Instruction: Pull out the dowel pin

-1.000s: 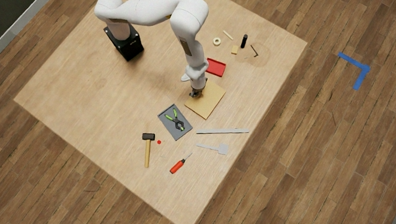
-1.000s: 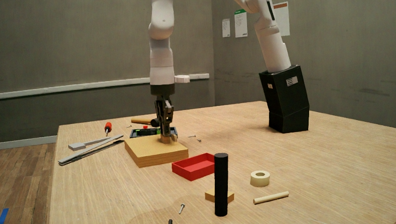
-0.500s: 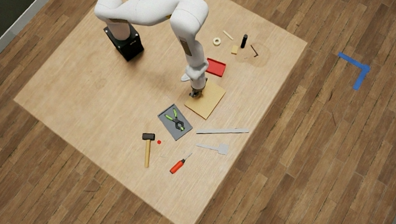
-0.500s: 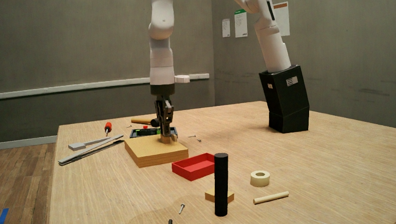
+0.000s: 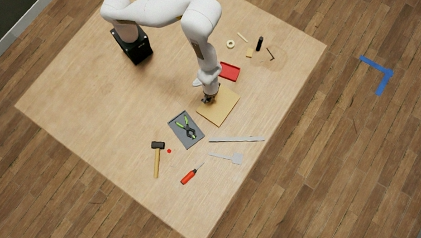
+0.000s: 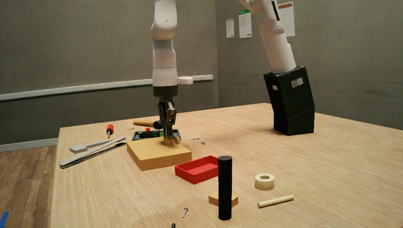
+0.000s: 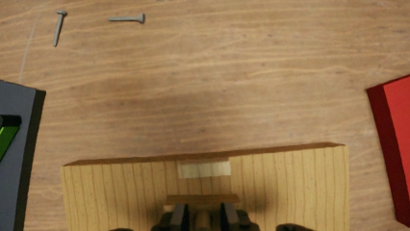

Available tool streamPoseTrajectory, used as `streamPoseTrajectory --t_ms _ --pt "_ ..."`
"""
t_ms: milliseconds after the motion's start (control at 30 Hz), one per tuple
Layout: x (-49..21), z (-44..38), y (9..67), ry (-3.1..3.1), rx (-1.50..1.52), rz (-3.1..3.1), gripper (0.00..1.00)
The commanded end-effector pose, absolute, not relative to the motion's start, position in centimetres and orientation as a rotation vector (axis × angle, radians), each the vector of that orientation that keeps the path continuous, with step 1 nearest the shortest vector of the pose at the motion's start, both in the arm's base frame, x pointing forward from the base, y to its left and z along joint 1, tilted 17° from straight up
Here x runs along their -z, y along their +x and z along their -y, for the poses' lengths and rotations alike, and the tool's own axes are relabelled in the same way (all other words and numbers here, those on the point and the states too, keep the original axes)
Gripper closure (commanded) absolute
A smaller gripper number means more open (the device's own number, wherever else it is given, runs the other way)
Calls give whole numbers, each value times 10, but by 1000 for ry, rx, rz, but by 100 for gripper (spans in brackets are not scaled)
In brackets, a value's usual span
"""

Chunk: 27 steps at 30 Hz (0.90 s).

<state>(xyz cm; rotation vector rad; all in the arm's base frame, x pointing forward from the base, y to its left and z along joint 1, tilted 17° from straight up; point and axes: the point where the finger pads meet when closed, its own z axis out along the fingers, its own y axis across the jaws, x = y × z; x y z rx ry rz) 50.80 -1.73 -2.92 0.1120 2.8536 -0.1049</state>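
The bench board (image 5: 219, 115) (image 6: 158, 155) (image 7: 120, 192) lies flat. At its edge stands a pale stop (image 6: 177, 140) (image 7: 204, 169). The small wooden block (image 6: 168, 142) (image 7: 201, 198) is beside the stop, with a gap between them. No loose piece can be made out there, but the fingers hide part of the block. The dowel pin (image 7: 203, 221) stands up from the block. My gripper (image 5: 207, 100) (image 6: 168, 137) (image 7: 204, 213) points down, partly open, its fingers either side of the pin with small gaps. The green and black spring clamp (image 5: 187, 127) (image 7: 9, 135) lies in the grey tray (image 5: 180, 135) (image 7: 14, 192).
A red tray (image 5: 229, 71) (image 6: 195, 177) (image 7: 401, 140) is on the board's other side. Two nails (image 7: 59, 28) (image 7: 127, 18) lie beyond the stop. A steel bar (image 5: 236, 139), a scraper (image 5: 237, 158), a screwdriver (image 5: 188, 176), a mallet (image 5: 156, 163) and an upright black cylinder (image 6: 225, 187) are farther off.
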Motion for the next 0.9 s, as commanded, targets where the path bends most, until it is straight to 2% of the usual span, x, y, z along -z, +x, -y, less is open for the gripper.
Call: streamPoseTrajectory --t_ms 0,67,100,267,300,467,500,867 --pt "29 16 512 117 100 -2845 72" --pt "29 16 512 117 99 -2845 72" --pt "29 16 512 117 99 -2845 78" --pt "29 16 511 117 99 -2846 78" --pt "29 16 511 117 99 -2846 84" --pt "28 16 511 117 99 -2846 84" --pt "28 16 511 117 99 -2846 90" --pt "27 16 510 117 99 -2848 90"
